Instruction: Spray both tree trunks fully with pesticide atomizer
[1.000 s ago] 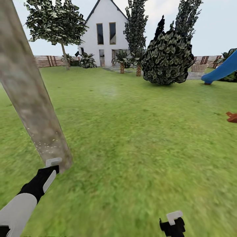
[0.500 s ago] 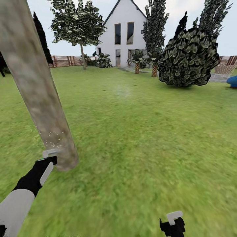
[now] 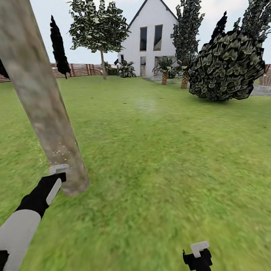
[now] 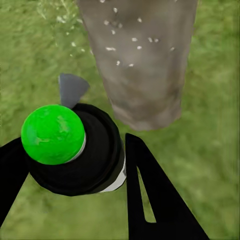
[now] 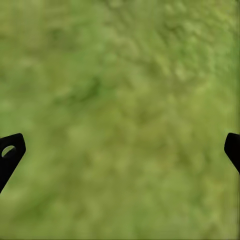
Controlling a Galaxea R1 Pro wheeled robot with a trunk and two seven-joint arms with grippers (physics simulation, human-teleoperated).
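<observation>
Left wrist view, nearest first: the left gripper pinches the slim black pesticide atomizer, whose nozzle top renders bright green here. Just beyond the bottle stands the thick mottled grey-brown tree trunk, white specks dotting the bark near its foot. From the head camera the trunk rises long and leaning, so I judge further spraying must travel up that axis from the left gripper at its base. Further from the trunk, the right gripper hangs spread wide over green grass lawn. Far beyond the trunk, a second leafy tree waits by the brown slatted fence.
</observation>
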